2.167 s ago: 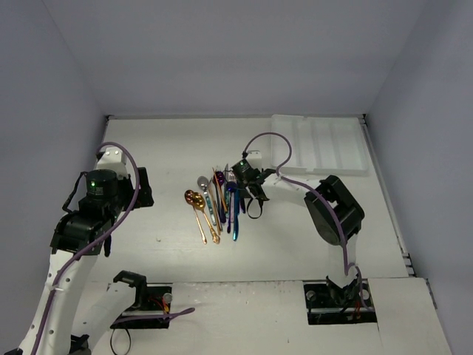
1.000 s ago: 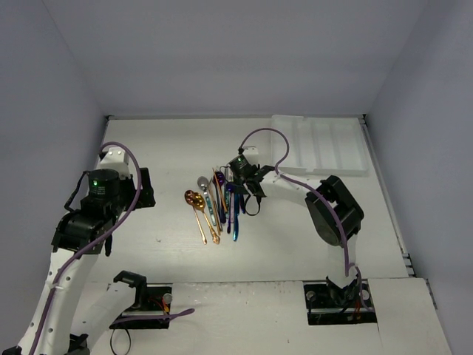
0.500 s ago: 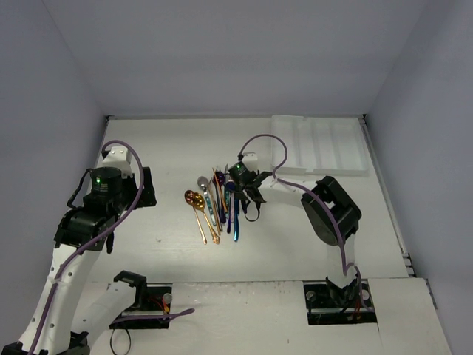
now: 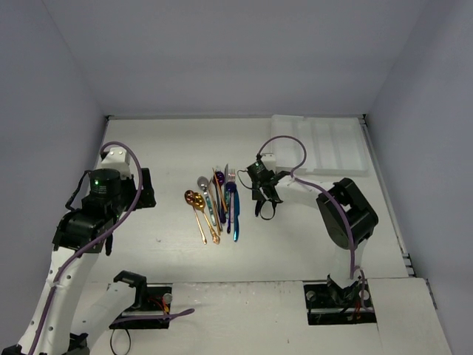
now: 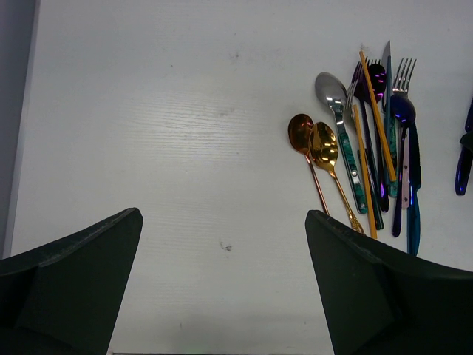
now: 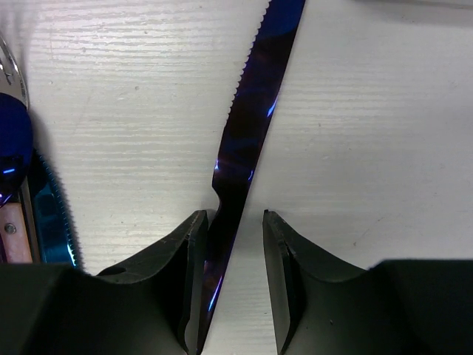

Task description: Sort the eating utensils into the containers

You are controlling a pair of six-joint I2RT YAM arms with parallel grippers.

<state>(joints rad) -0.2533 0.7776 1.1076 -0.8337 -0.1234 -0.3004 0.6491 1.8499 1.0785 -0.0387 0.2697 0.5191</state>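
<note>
The eating utensils (image 4: 219, 203) lie in a loose row at the table's middle; they also show in the left wrist view (image 5: 366, 159). A blue-purple serrated knife (image 6: 259, 89) lies apart, to the right of the row (image 5: 464, 159). My right gripper (image 6: 235, 218) straddles its handle, jaws part open: the left finger (image 6: 188, 251) touches the knife, and the right finger (image 6: 284, 251) stands clear of it. In the top view this gripper (image 4: 264, 201) is right of the row. My left gripper (image 5: 222, 222) is wide open and empty, high above bare table left of the row. The white compartment tray (image 4: 319, 144) sits at the back right.
A blue spoon bowl (image 6: 13, 140) and a teal serrated blade (image 6: 52, 222) lie close to the left of the right gripper. The left arm (image 4: 96, 203) hangs over the table's left side. The side walls stand near the table's edges.
My right gripper has moved right, away from the row of utensils, and its cable loop has shifted right. The left arm has barely moved.
</note>
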